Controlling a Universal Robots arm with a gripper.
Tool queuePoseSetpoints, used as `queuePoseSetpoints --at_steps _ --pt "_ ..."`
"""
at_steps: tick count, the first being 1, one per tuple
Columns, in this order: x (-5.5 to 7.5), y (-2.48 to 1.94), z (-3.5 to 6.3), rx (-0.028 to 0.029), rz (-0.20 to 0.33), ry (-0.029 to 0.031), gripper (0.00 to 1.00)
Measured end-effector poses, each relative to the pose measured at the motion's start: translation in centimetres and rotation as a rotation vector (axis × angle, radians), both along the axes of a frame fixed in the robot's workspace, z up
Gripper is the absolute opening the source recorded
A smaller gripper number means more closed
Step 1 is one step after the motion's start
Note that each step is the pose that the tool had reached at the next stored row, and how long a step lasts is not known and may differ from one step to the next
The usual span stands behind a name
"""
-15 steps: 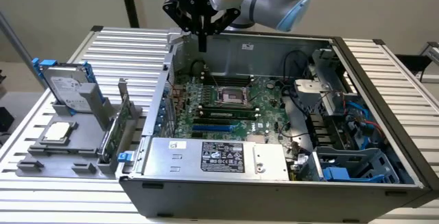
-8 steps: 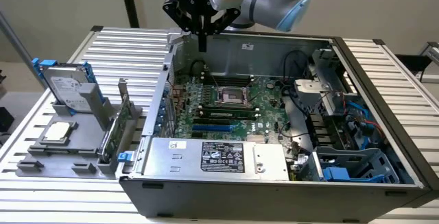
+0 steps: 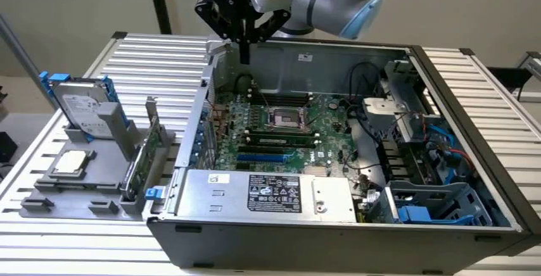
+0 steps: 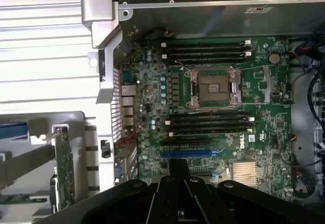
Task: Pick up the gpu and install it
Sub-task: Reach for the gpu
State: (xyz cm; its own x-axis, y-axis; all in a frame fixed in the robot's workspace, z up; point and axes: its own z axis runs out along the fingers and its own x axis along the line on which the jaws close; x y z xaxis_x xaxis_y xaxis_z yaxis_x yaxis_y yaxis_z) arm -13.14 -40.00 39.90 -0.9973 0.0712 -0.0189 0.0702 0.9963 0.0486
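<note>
The gpu (image 3: 142,156) stands on edge in a grey holder (image 3: 85,190) at the exterior view's left, outside the open computer case (image 3: 439,99); its silver bracket points up at the far end. In the wrist view the gpu (image 4: 64,165) appears as a thin green board beside the case wall. My gripper (image 3: 245,53) hangs over the case's far corner, above the motherboard (image 3: 279,130), shut and holding nothing. In the wrist view my gripper (image 4: 178,169) sits over the blue expansion slot (image 4: 187,153), well apart from the card.
A silver hard drive with blue rails (image 3: 85,108) and a square CPU chip (image 3: 70,162) share the grey holder. The power supply (image 3: 270,190) fills the case's near side. Cables and a drive cage (image 3: 422,156) crowd the exterior view's right. The CPU socket (image 4: 213,88) stands bare.
</note>
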Motion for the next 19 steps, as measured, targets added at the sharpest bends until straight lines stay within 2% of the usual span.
queuePoseSetpoints --at_steps 11,19 --pt "-5.0 -0.78 -0.10 0.0001 0.000 -0.0003 0.11" --pt "-8.7 -1.18 -0.68 0.0002 0.000 -0.0003 0.11"
